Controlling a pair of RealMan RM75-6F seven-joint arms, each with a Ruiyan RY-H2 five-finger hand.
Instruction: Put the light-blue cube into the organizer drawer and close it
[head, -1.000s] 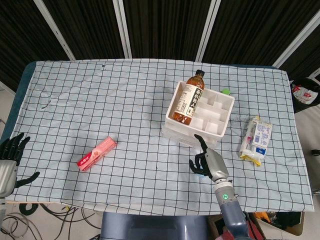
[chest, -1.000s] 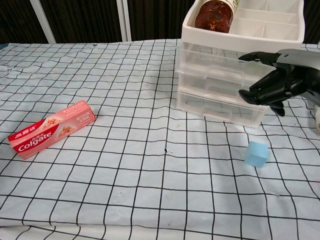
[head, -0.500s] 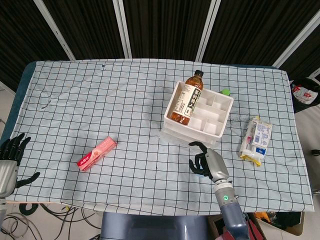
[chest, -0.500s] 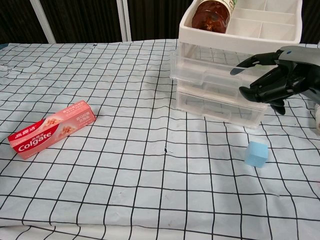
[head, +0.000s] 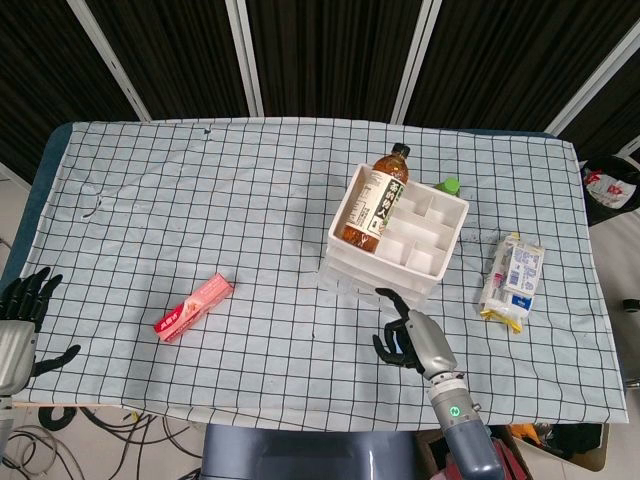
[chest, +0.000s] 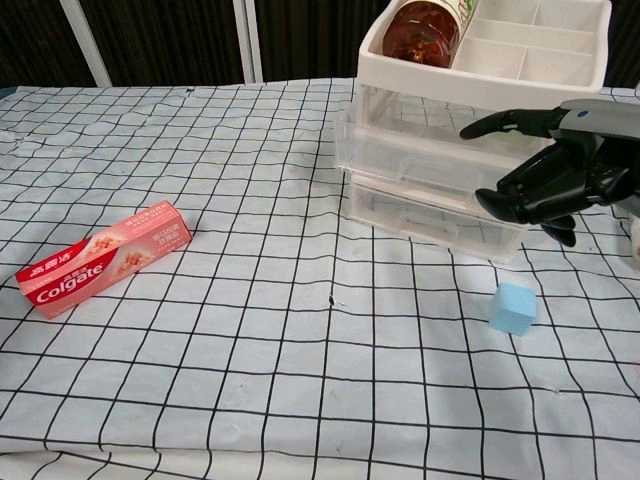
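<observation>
The light-blue cube (chest: 512, 307) lies on the checked cloth in front of the white organizer (chest: 482, 72), apart from it. In the head view the cube is hidden under my right hand (head: 410, 340). The organizer's upper clear drawer (chest: 420, 160) stands pulled out a little toward me, more at its left end. My right hand (chest: 552, 172) hovers at the drawer fronts above the cube, fingers curled, with one finger stretched toward the drawer's front edge. It holds nothing. My left hand (head: 20, 318) rests at the table's left edge with fingers spread.
A brown drink bottle (head: 373, 205) lies in the organizer's top tray (head: 432, 230). A red toothpaste box (chest: 102, 258) sits on the left. A snack packet (head: 512, 283) lies to the right of the organizer, and a green item (head: 447, 185) behind it.
The upper drawer has slid out toward me and the organizer has shifted slightly. My right hand has drawn back toward the table's front edge. The cube and left hand have not moved.
</observation>
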